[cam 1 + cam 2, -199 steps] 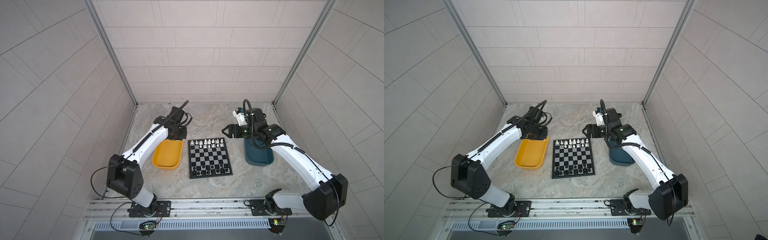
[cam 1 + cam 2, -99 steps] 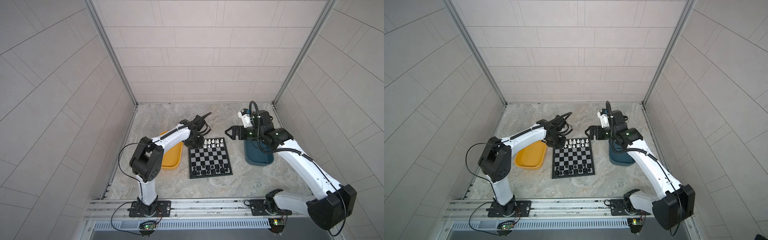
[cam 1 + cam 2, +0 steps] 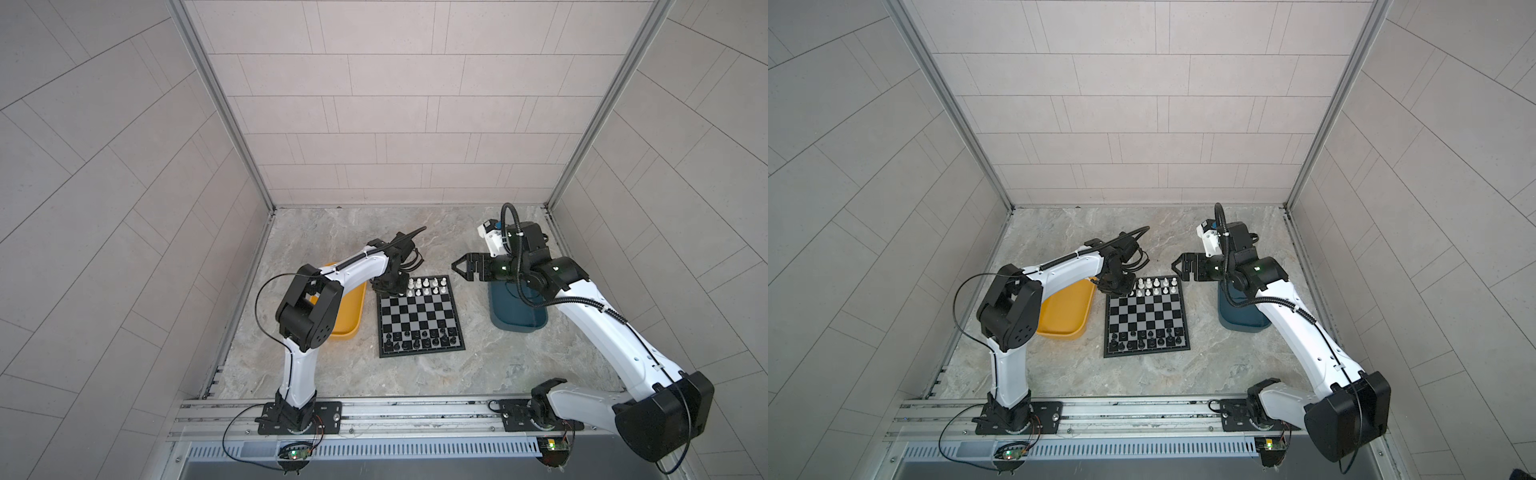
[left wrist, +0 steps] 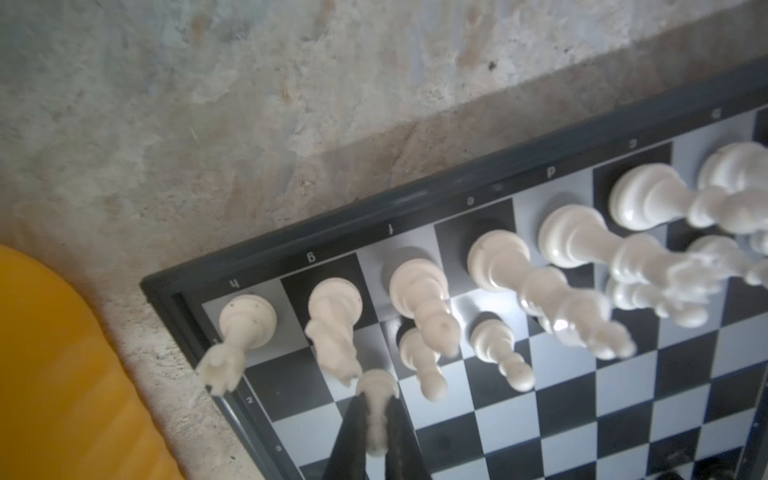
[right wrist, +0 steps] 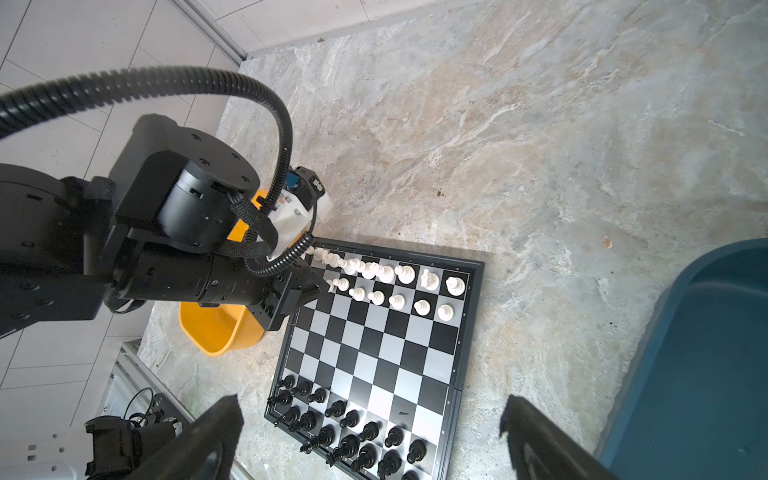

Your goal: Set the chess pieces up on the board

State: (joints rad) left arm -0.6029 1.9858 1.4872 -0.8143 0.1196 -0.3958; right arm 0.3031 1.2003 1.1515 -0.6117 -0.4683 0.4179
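The board [image 3: 417, 316] [image 3: 1144, 316] lies mid-table, with white chess pieces [image 3: 426, 286] [image 3: 1156, 286] on its two far rows and black ones [image 3: 419, 338] [image 3: 1144, 338] on its two near rows. My left gripper [image 3: 384, 286] [image 3: 1115, 286] hangs over the board's far-left corner. In the left wrist view the left gripper [image 4: 376, 405] is shut on a white pawn [image 4: 376, 386], just above the second row beside the standing knight. My right gripper [image 3: 457, 268] [image 3: 1177, 268] [image 5: 370, 405] is open and empty, raised beyond the board's far-right corner.
A yellow tray [image 3: 345, 320] [image 3: 1065, 316] [image 4: 62, 374] lies left of the board, partly under the left arm. A teal tray [image 3: 515, 311] [image 3: 1241, 316] [image 5: 706, 353] lies to the right, under the right arm. Walls close in the back and both sides.
The left arm swung from above the yellow tray to the board's far-left corner, its gripper staying shut. The right gripper opened fully and barely shifted.
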